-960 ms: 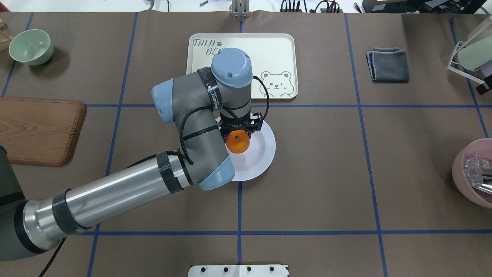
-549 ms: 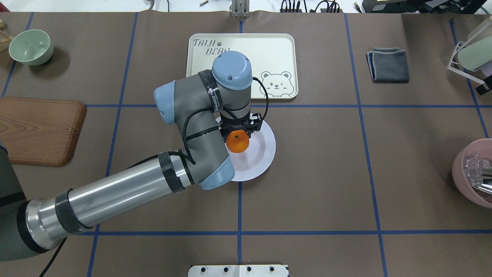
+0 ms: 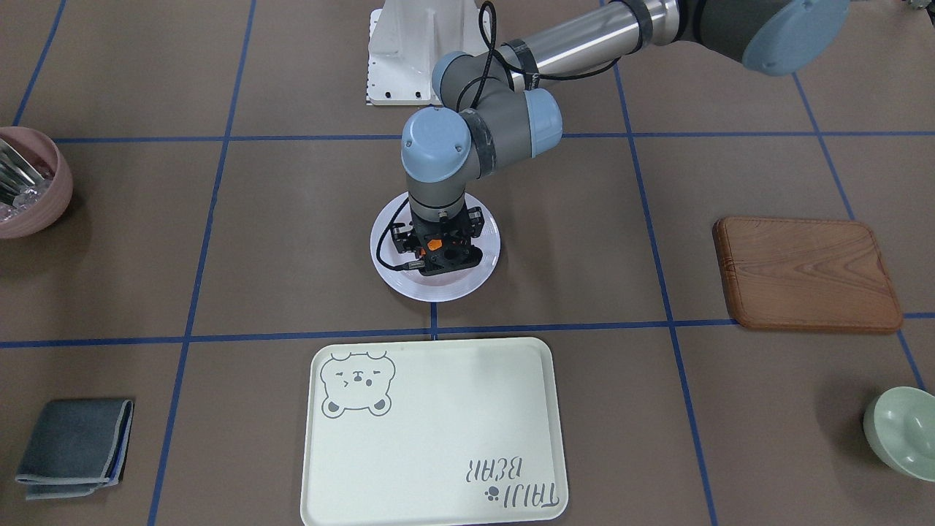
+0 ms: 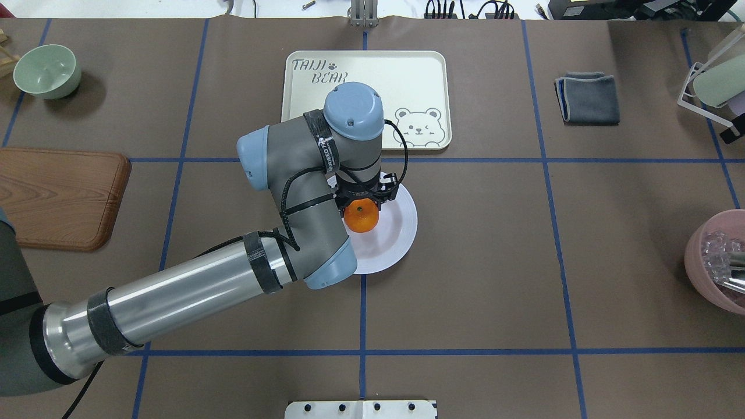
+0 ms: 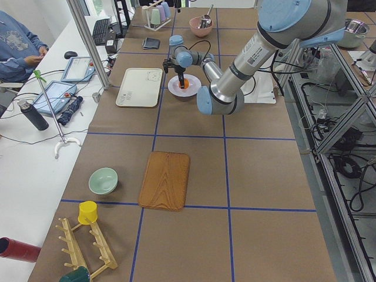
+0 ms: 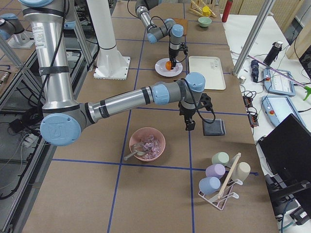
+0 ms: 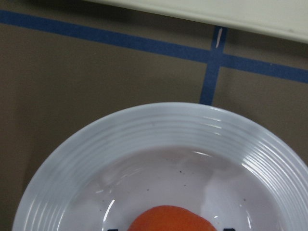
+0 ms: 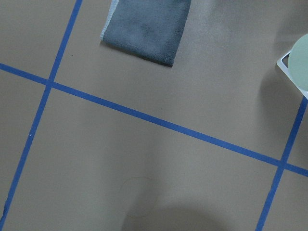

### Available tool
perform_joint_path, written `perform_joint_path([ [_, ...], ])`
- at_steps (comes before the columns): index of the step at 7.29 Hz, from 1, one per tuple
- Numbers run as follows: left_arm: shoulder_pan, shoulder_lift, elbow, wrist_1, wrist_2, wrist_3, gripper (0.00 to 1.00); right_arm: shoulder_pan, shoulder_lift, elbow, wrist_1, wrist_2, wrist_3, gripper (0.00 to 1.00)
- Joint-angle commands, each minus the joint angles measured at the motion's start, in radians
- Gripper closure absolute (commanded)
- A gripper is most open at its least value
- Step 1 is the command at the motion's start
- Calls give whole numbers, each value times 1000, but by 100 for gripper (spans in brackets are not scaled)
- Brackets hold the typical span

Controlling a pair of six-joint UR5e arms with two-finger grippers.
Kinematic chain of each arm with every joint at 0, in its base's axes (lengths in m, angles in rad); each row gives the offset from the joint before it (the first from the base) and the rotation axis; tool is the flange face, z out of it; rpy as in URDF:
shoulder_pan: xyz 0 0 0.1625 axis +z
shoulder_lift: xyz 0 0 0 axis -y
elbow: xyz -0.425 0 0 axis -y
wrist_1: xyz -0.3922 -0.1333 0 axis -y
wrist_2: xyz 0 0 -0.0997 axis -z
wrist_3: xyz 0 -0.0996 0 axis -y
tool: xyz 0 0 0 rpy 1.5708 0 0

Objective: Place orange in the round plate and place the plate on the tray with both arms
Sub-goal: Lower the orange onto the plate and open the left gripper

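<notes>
The orange is clamped between the fingers of my left gripper, which points straight down over the white round plate. The left wrist view has the orange low over the plate's ridged bowl; I cannot tell whether they touch. The cream tray with the bear drawing lies empty just beyond the plate. My right gripper shows best in the exterior right view, hanging over bare table near the grey cloth, and I cannot tell whether it is open or shut.
A wooden board and a pale green bowl lie at the left. A folded grey cloth, a cup rack and a pink bowl holding utensils are at the right.
My left wrist has shifted slightly toward the near side and dropped a little, still gripping the orange over the plate. Nothing else has moved.
</notes>
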Motion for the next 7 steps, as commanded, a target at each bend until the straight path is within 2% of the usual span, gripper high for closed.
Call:
perform_joint_path([
  [1,11,-1,0,0,18,0,27,-2,1,-1,0,-2,0,0],
  [2,9,-1,-5,1,19,0,3,-3,2,-1,0,-3,0,0],
  [5,-34,29,-74,9,9,-1,3,-41,46,0,2,-11,107,0],
  [6,-51,58,-121,15,6,2,3,-60,56,0,2,-9,130,0],
  [7,-90,129,-196,15,-48,11,3,-107,107,-1,2,-22,235,0],
])
